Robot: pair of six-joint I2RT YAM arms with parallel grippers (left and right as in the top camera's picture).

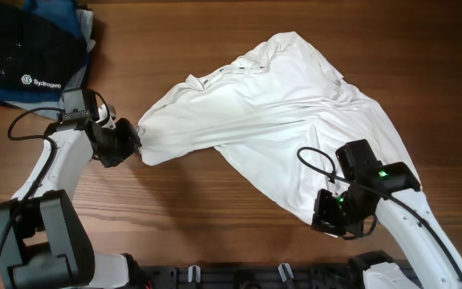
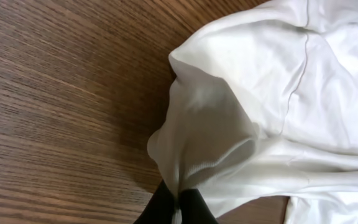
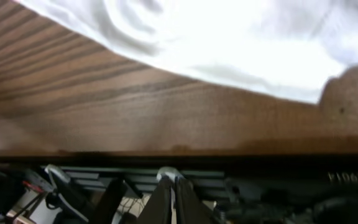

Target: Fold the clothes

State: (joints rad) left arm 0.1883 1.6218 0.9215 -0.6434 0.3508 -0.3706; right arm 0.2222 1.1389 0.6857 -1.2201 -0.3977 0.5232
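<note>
The clothes (image 1: 271,104) are one big white wrinkled garment spread over the middle and right of the table. At its left tip, my left gripper (image 1: 137,144) is shut on a bunched fold. In the left wrist view the cloth (image 2: 278,93) rises out of the shut left gripper (image 2: 178,198). My right gripper (image 1: 321,218) sits at the garment's lowest point near the front edge. In the right wrist view the right gripper (image 3: 169,176) is shut on nothing. The clothes (image 3: 229,43) lie blurred beyond it.
A dark blue-black folded stack (image 1: 22,56) with a white logo lies at the back left corner. The table's front edge (image 3: 179,152) runs just past my right gripper. A black rail (image 1: 255,273) lies below it. Bare wood (image 2: 61,93) shows left of the garment.
</note>
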